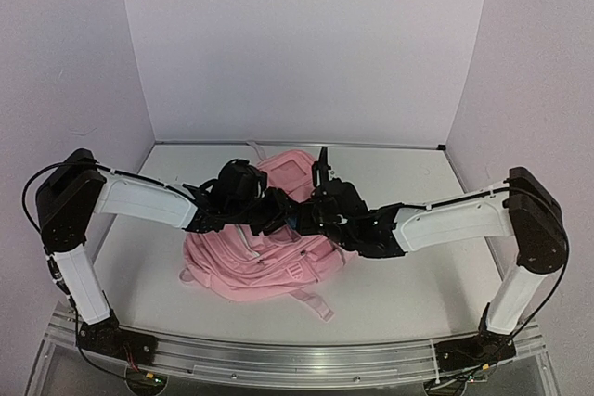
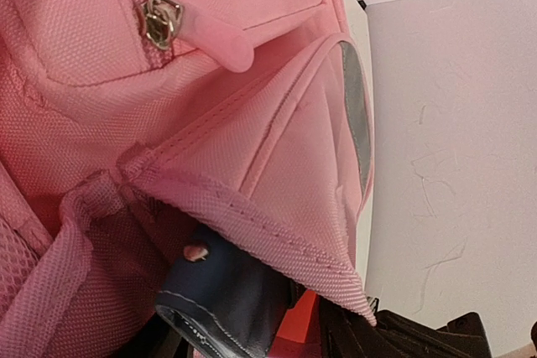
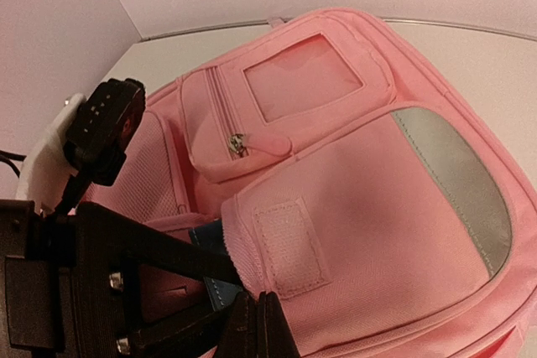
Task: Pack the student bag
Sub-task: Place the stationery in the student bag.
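Note:
The student bag (image 1: 251,271) is a pink backpack lying flat mid-table, and both arms meet over it. My right gripper (image 3: 262,312) is shut on the rim of a front pocket (image 3: 252,278) and holds it lifted. Under that lifted flap (image 2: 277,232) a dark navy stitched item (image 2: 222,291) sits partly inside the pocket. My left gripper (image 3: 197,291) reaches into the opening, its fingers (image 3: 151,245) standing apart on either side of the navy item. An orange-red patch (image 2: 298,324) shows beside the item. The rest of the item is hidden in the pocket.
A metal zip pull (image 3: 239,144) closes the small upper pocket, and a grey reflective strip (image 3: 457,178) crosses the flap. A bag strap (image 1: 311,303) trails toward the front rail (image 1: 297,359). White walls close off the table on three sides.

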